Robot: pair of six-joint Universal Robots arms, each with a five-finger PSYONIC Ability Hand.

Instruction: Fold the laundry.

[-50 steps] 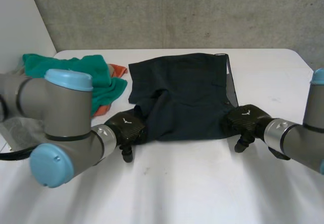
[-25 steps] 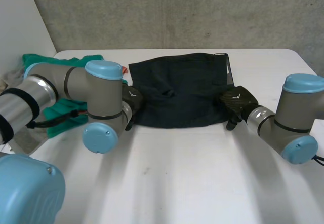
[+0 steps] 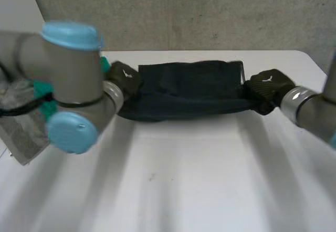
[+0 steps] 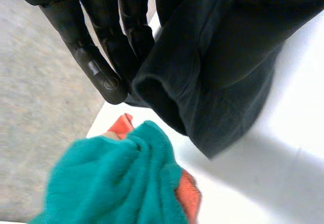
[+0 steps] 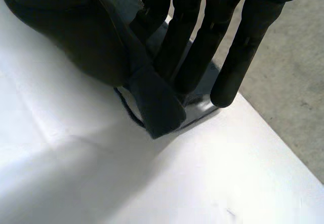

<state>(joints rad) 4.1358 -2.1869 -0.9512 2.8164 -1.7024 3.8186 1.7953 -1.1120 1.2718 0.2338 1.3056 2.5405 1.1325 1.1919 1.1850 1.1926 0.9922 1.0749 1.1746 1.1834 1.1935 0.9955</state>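
Observation:
A dark garment (image 3: 184, 87) is held up by its near edge over the far middle of the white table (image 3: 184, 179), not folded over itself. My left hand (image 3: 123, 77) is at the edge's left end. In the left wrist view its fingers (image 4: 101, 46) run straight along the cloth and pinch a rolled edge of the garment (image 4: 223, 57). My right hand (image 3: 268, 85) is at the right end. In the right wrist view its fingers (image 5: 202, 41) clamp a fold of the garment (image 5: 66, 26), and a corner of it sticks out under the fingertips.
A teal cloth (image 4: 116, 183) lies bunched over an orange one (image 4: 190, 196) just beyond my left hand's fingertips. A grey cloth (image 3: 21, 132) hangs at the table's left edge. My left arm (image 3: 73, 85) stands over the table's left part.
Both hands have lifted the garment's near edge up off the table, not yet folding it over. Both hands' fingers have closed on the cloth.

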